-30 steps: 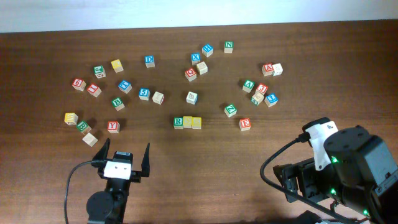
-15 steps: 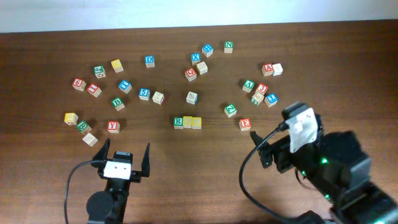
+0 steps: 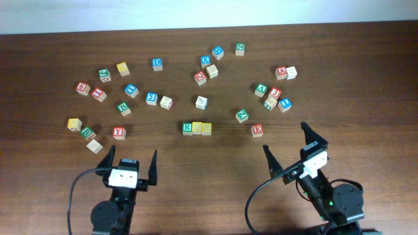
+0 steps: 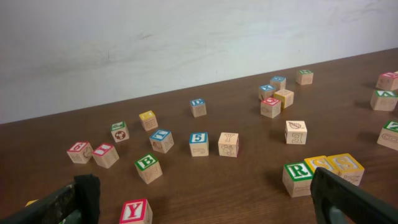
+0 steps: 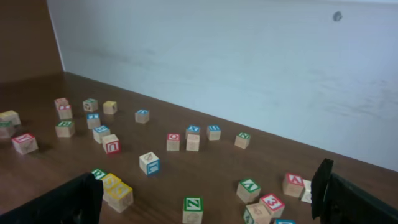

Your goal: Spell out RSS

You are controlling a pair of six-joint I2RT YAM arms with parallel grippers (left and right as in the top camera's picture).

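Observation:
The green R cube [image 3: 187, 128] and two yellow-topped S cubes [image 3: 197, 128] [image 3: 206, 128] stand touching in a row at the table's middle. In the left wrist view the R [image 4: 297, 178] and the S cubes [image 4: 321, 167] [image 4: 346, 168] sit at the right, partly behind one finger. In the right wrist view the R [image 5: 97, 175] is half hidden; the S cubes [image 5: 110, 182] [image 5: 120, 195] show beside it. My left gripper [image 3: 134, 163] is open and empty near the front edge. My right gripper [image 3: 287, 143] is open and empty at the front right.
Many other letter cubes lie scattered across the back half of the brown table [image 3: 215, 170]: a red Y [image 3: 118, 132], a green Z [image 3: 241, 115], a red cube [image 3: 257, 130], a yellow cube [image 3: 74, 124]. A white wall [image 4: 186, 37] backs the table.
My right arm has lowered and moved forward and to the left, its gripper now open and pointing at the cubes. The left arm and the cubes have not moved.

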